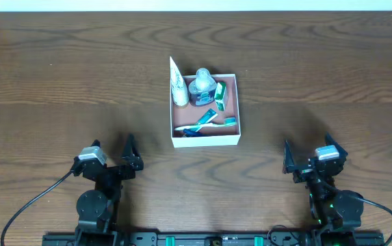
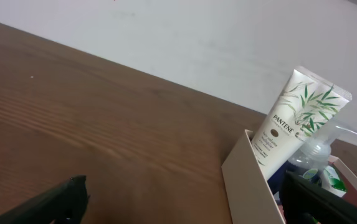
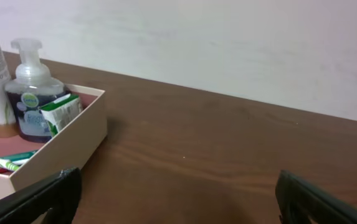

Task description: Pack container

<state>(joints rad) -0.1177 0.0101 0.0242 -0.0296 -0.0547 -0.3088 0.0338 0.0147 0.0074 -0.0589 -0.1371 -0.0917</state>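
The container (image 1: 206,141), a square box with white walls and a pink-brown inside, stands at the table's middle. In it are a white Pantene tube (image 1: 178,86) leaning on the left wall, a clear pump bottle (image 1: 202,87), a green-white packet (image 1: 221,95) and toothbrushes (image 1: 208,123). My left gripper (image 1: 128,156) is open and empty, near the front left, well short of the box. My right gripper (image 1: 298,158) is open and empty at the front right. The left wrist view shows the tube (image 2: 290,121) and box wall (image 2: 250,180). The right wrist view shows the bottle (image 3: 32,102) and box (image 3: 66,146).
Brown wooden table (image 1: 59,75) all round the box. A white wall edge runs along the table's back (image 1: 196,5). Black cables trail from both wrist cameras at the front.
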